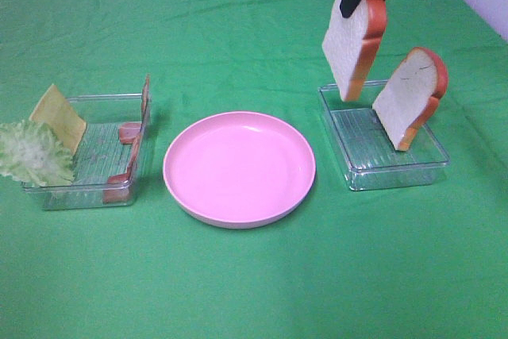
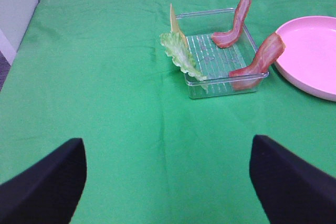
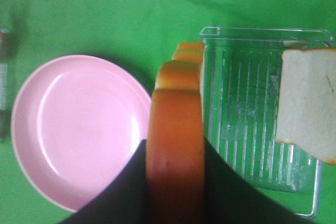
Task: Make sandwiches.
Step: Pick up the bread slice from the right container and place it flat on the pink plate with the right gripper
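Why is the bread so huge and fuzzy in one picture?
Right wrist view: the held bread slice is right by the camera, so it looks huge and blurry. Exterior high view: that slice is farther off, small and sharper.

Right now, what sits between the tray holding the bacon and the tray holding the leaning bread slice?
Only the round pink plate, with nothing on it and green cloth around it. The exterior high view shows this best.
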Motion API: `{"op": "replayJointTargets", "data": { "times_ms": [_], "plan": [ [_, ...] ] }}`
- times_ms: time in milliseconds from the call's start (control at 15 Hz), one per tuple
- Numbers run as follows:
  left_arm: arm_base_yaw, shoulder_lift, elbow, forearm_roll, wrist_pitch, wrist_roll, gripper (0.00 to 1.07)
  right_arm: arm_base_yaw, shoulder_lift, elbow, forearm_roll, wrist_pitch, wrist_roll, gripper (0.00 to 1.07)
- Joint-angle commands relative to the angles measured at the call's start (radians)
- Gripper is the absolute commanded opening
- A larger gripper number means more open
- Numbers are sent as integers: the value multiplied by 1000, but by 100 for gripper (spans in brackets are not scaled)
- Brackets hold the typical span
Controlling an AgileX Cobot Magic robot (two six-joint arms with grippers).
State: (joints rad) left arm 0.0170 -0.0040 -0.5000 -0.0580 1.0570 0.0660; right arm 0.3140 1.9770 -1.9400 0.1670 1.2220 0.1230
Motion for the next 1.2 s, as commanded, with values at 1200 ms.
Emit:
{"op": "replayJointTargets", "data": {
  "times_ms": [1200],
  "plan": [
    [2, -24, 2, -1, -13, 0, 80, 1, 69, 575, 979, -428, -494, 0]
  ]
}}
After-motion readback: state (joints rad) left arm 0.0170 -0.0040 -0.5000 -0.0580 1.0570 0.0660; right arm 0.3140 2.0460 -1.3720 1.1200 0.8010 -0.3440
